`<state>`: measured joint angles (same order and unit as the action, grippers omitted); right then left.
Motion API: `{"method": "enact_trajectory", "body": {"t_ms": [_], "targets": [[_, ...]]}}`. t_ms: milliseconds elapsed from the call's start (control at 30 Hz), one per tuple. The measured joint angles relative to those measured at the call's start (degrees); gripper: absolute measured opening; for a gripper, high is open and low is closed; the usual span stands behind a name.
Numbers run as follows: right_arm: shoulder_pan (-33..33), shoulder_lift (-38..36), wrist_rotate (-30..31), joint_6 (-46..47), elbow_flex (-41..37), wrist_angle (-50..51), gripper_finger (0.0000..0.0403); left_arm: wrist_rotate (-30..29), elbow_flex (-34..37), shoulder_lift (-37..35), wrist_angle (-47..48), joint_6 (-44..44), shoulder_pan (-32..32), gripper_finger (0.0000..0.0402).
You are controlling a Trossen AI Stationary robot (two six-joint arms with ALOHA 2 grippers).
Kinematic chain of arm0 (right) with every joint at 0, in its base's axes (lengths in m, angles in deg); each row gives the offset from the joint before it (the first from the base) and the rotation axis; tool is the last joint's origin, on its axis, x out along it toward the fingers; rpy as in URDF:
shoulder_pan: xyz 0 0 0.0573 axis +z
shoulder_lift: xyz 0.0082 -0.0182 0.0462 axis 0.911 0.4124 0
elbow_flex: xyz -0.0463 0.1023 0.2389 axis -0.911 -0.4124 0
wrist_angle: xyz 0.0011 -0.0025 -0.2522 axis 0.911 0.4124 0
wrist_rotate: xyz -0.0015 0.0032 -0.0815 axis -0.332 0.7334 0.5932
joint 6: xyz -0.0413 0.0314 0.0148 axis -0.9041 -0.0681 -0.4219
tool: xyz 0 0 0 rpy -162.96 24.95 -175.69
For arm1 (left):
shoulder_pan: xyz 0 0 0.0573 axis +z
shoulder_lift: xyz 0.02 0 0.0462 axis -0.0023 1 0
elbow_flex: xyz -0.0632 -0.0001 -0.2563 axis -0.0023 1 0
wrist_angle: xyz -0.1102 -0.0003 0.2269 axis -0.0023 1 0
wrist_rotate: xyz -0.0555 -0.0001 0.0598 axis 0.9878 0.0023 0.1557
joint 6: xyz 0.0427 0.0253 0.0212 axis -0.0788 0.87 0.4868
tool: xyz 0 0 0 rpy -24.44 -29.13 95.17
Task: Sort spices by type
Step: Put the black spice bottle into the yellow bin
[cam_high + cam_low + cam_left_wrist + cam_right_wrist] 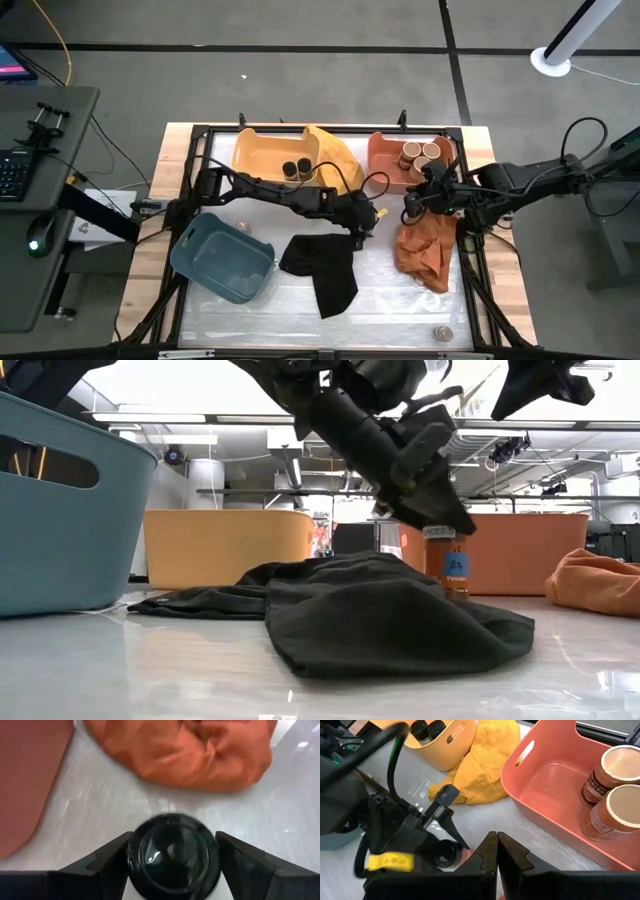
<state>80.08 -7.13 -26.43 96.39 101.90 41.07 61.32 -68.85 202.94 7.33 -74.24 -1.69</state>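
A black-lidded spice jar (172, 855) stands upright on the table between the black cloth (320, 268) and the rust-orange cloth (425, 245); the low view shows the jar (447, 565) with a blue label. My left gripper (173, 834) slants down over it, open, one finger on each side of the lid. My right gripper (496, 845) hangs shut above the table by the coral tray (385, 160), holding nothing. Two black-lidded jars (297, 168) stand in the yellow tray (255, 155). Tan-lidded jars (420, 155) stand in the coral tray.
A blue tray (225, 258) sits at the near left. A yellow cloth (338, 150) lies between the yellow and coral trays. One more jar (441, 333) stands near the table's front right edge. My two grippers are close together at mid-table.
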Motion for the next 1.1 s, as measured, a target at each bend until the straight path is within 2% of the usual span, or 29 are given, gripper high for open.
{"method": "enact_trajectory", "body": {"t_ms": [167, 333, 467, 567, 767, 900, 1000, 1100], "targets": [[0.0, 0.0, 0.0, 0.0, 0.0, 0.0, 0.0000, -0.3, -0.1, 0.3, -2.0, 0.3, -0.8, 0.0239], [0.0, 0.0, 0.0, -0.1, 0.0, 0.0, 0.0000, -1.5, -0.1, 0.2, -1.7, 0.5, -1.1, 0.0162], [0.0, 0.0, 0.6, -0.1, 0.0, 0.1, 0.0000, -1.5, 0.1, -2.0, -1.2, 0.6, -0.6, 0.0162], [0.0, 0.0, 0.9, -0.2, 0.0, 0.2, 0.0000, -3.6, 0.1, -7.3, 0.4, 2.2, 1.2, 0.0162], [0.0, 0.0, 1.8, -0.2, 0.0, 0.4, 0.0000, -14.8, 1.1, -23.0, 7.2, 10.3, 9.5, 0.0162], [0.0, 0.0, 2.3, -0.2, 0.0, 0.6, 0.0000, -16.2, 11.1, -35.8, 5.3, 5.6, 18.2, 0.0162], [0.0, 0.0, 2.5, -0.3, 0.0, 0.8, 0.0000, -16.8, 24.6, -46.3, 4.5, 0.1, 23.1, 0.0162], [0.0, 0.0, 3.0, -0.9, 0.0, 0.9, 0.0000, -16.9, 39.1, -57.4, 1.9, -5.8, 25.2, 0.0162]]}}
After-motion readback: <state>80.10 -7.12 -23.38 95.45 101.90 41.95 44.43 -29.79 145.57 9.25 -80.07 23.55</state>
